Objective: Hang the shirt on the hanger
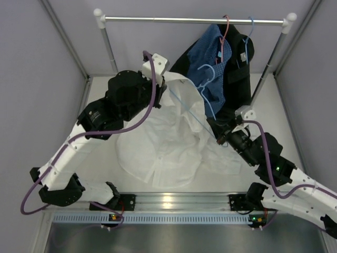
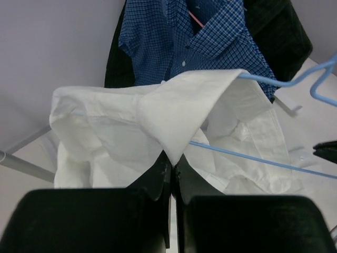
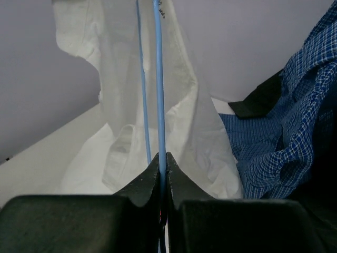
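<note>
Two robot arms share one job over a pale desk (image 1: 100,163). The left hand (image 2: 172,158) is pinched together on a fold of a white shirt (image 1: 158,147), holding that end up. The rest of the shirt trails down and lies crumpled across the middle of the desk.

The right hand (image 3: 162,157), nearer and to the right, is clamped on a thin wire of the light-blue hanger (image 3: 160,79). The wire runs away from it, up and into the lifted cloth. The hanger's hook shows at the far side, just in front of a blue checked shirt (image 1: 210,58) and a black garment (image 1: 237,74) hanging from a rail (image 1: 195,20).

The shirt looks light, soft and quite limp, so it will probably sag wherever it is not held and could slide off a smooth wire. The collar or a shoulder seam seems the best hold, since the doubled cloth there gives the fingers something firm.

The hanger looks light and springy. It may twist in a pinch, so a hold near a bend would likely steady it best.
</note>
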You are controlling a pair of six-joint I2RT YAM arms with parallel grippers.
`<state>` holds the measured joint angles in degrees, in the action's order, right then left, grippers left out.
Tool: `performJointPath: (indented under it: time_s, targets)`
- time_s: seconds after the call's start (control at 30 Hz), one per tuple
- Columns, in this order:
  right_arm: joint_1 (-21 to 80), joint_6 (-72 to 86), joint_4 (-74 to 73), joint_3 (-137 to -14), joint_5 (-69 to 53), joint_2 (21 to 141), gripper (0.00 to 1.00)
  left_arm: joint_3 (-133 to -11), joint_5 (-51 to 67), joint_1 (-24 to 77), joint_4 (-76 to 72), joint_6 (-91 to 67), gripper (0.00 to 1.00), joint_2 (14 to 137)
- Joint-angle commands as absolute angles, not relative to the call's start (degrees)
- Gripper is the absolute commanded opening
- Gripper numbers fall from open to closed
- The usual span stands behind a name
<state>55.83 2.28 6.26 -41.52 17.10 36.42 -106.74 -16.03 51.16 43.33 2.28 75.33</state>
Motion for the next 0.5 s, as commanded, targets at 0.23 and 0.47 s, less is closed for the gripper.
performJointPath:
  time_s: [0.23,0.47]
  targets:
    - [56.96,1.32,-14.23,-45.44,12.39,34.45,0.0,-96.44,5.65,49.66,44.39,-10.53,0.0,74.63]
    - [51.51,-2.11,-15.03,-53.58,-4.73,45.15,0.0,-106.85,8.61,49.83,46.22,-13.28,0.0,67.68]
